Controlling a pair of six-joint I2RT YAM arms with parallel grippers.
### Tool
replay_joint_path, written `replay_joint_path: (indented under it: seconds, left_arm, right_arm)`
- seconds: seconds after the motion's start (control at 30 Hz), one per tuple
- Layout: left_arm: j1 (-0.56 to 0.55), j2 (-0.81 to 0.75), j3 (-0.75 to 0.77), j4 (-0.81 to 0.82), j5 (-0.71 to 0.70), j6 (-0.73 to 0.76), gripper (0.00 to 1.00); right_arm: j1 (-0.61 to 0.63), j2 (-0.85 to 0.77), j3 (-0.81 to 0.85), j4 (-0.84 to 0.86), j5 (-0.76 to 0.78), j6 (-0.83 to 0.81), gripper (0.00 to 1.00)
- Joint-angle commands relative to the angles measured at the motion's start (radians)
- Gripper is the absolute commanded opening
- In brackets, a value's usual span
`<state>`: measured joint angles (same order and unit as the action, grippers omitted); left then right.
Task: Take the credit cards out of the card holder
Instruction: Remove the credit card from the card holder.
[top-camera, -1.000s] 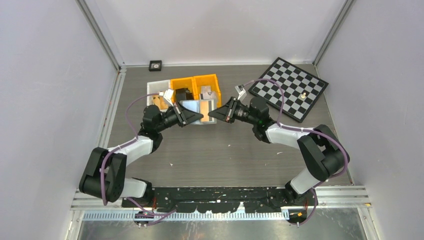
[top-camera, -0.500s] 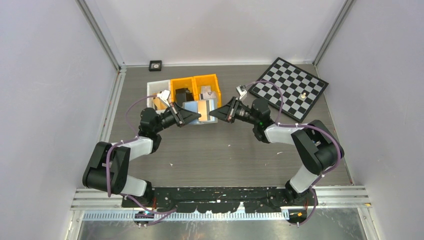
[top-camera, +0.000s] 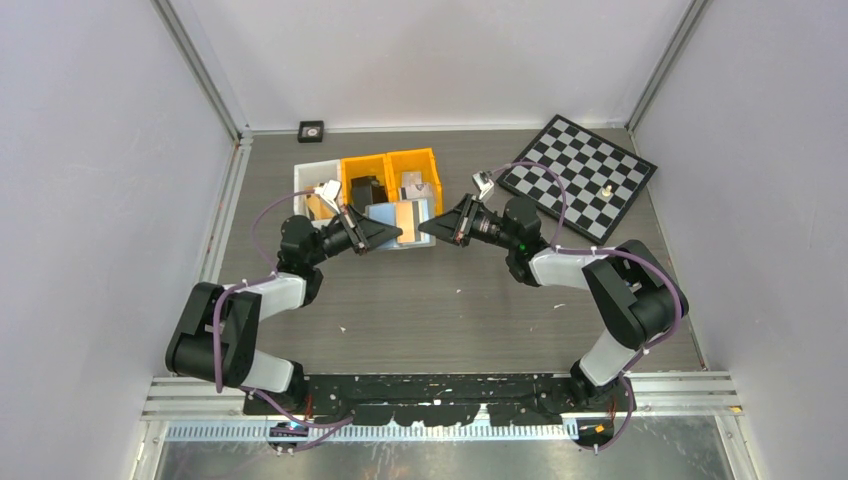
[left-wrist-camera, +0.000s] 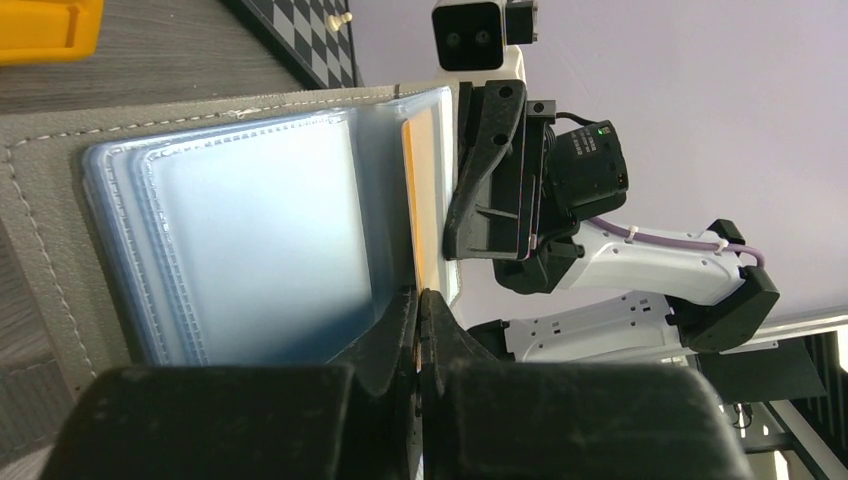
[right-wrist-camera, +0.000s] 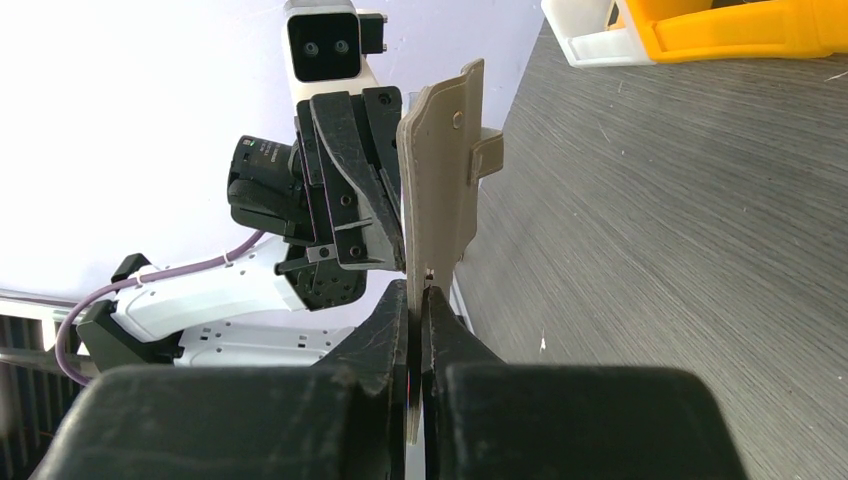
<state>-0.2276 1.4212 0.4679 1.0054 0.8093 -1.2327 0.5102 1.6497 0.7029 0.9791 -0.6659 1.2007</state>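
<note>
From above, I see the card holder (top-camera: 400, 218) lifted off the table (top-camera: 450, 310) just in front of the orange bins (top-camera: 390, 165). It is spread open between my two arms. The left gripper (top-camera: 393, 233) meets it near its middle and the right gripper (top-camera: 427, 228) at its right edge. Pale blue clear sleeves show in the left half and a tan card (top-camera: 411, 214) in the right half.

On the left wrist camera, the left gripper (left-wrist-camera: 417, 300) has its fingers pressed together inside the open holder, right at the line between the pale blue sleeves (left-wrist-camera: 260, 250) and the tan card (left-wrist-camera: 420, 190). I cannot tell whether they pinch a sleeve or a card. The right gripper (left-wrist-camera: 462, 170) is clamped on the far edge.

On the right wrist camera, I see the card holder (right-wrist-camera: 440, 190) edge-on and upright. The right gripper (right-wrist-camera: 417, 295) is closed on its lower edge, and the left gripper (right-wrist-camera: 385, 190) is pressed against its other face.
</note>
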Motion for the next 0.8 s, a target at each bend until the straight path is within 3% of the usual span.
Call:
replay_joint_path:
  seconds: [0.0,0.17,0.4,0.77]
  left_arm:
    - [0.014,0.001,-0.002,0.071,-0.002,-0.001,0.04]
    - [0.014,0.016,-0.012,0.152,0.002,-0.043,0.14]
    - [0.014,0.046,-0.012,0.205,0.007,-0.072,0.0]
    - [0.065,0.017,-0.048,0.167,-0.022,-0.056,0.0]
  right_arm:
    - [-0.01,-0.049,0.004,0.075,-0.006,0.002,0.01]
    - [-0.01,-0.042,0.005,0.081,-0.007,0.006,0.01]
    - [-0.01,-0.042,0.003,0.081,-0.006,0.008,0.01]
    - [-0.042,-0.097,-0.036,0.044,0.041,-0.022,0.01]
